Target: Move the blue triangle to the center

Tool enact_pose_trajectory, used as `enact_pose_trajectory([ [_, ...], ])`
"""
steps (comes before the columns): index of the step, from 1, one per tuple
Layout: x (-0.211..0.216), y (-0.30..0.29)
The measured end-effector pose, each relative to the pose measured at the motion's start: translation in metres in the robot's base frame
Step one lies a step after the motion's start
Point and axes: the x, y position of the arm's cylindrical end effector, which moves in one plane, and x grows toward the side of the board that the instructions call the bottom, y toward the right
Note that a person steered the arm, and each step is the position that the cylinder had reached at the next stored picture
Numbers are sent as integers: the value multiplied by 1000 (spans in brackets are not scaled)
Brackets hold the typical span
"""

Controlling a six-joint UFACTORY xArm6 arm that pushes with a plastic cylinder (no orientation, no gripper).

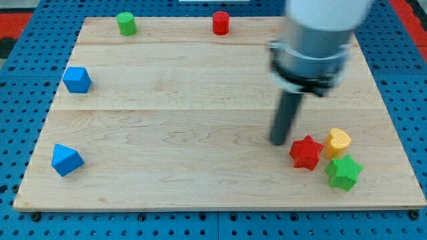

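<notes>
The arm ends in a bare rod with no jaws to part or close; my tip (278, 142) rests on the wooden board (200, 100) just left of the red star (306, 153); the blue triangle (66, 160) lies far off at the view's lower left, well below a blue cube-like block (77, 80); a yellow block (337, 142) and green star (344, 173) crowd the red star.

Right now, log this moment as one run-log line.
my tip: just left of red star, apart | blue triangle: bottom-left of board, untouched | blue cube: left edge | step: not started
</notes>
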Motion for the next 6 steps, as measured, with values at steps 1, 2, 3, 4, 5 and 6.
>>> enact_pose_trajectory([
  [1,1,-88],
  [2,1,-215],
  [3,-2,-307],
  [4,19,-315],
  [5,33,-282],
  [6,53,-319],
])
